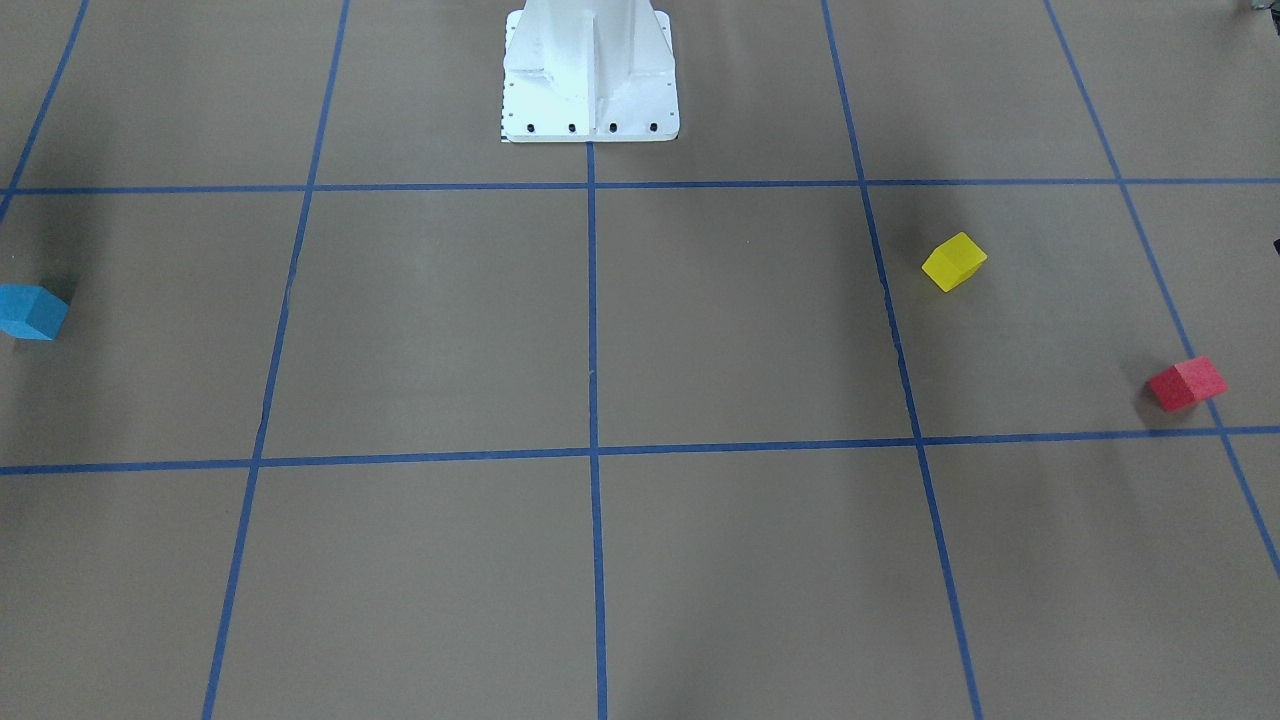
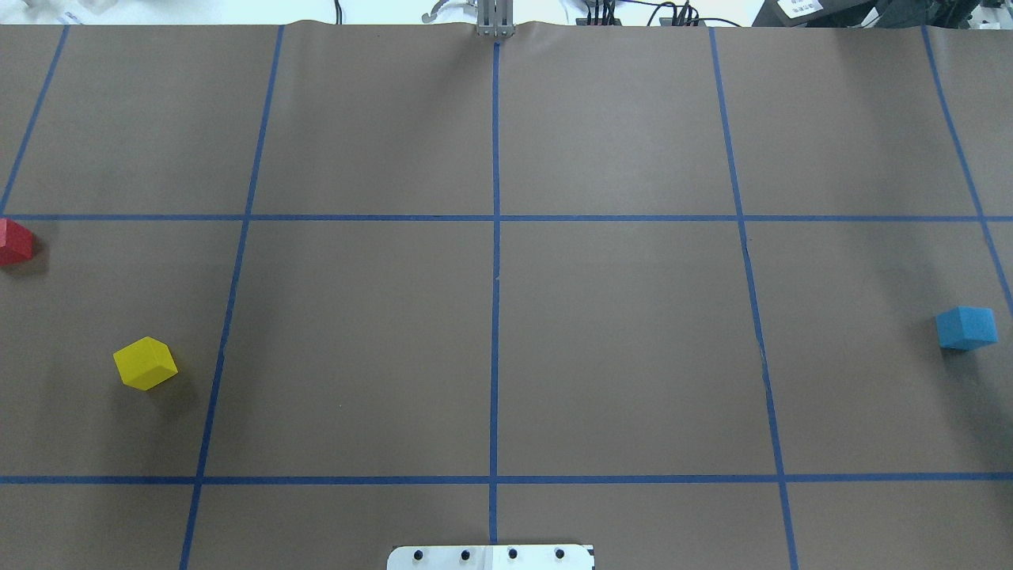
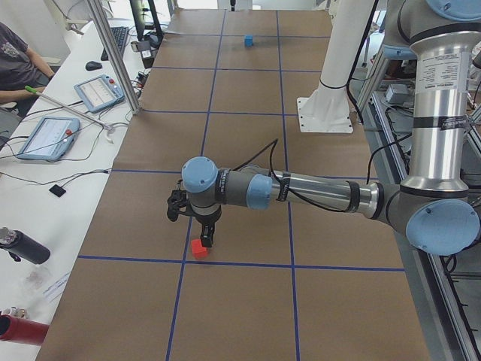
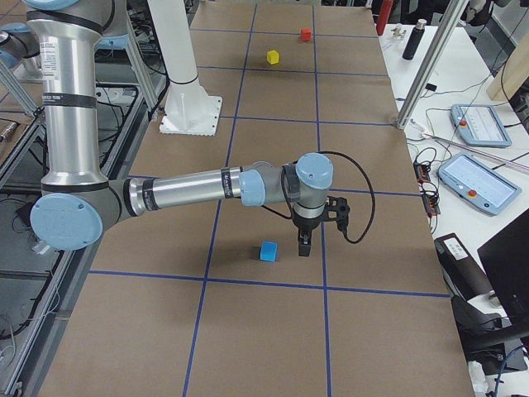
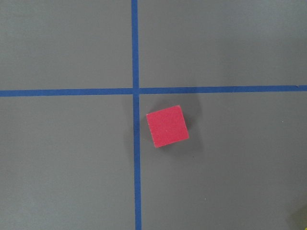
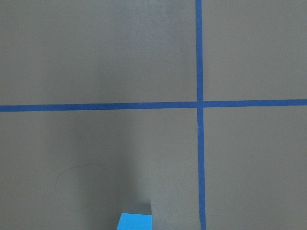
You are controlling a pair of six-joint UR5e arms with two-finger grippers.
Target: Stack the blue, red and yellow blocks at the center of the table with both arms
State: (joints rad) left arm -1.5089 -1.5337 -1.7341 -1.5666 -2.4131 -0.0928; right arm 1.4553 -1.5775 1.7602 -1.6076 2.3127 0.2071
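Left gripper [image 3: 207,241] hangs right over the red block [image 5: 167,126], right gripper [image 4: 303,246] just beside the blue block [image 4: 269,251], probably lining up grabs. Can't tell if either's open or closed. Yellow block [image 2: 145,363] waits on the left side; nothing's stacked mid table [image 2: 617,340] yet.

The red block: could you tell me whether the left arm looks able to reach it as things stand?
Probably yes: the left gripper hangs close to the red block, and nothing stands around it.
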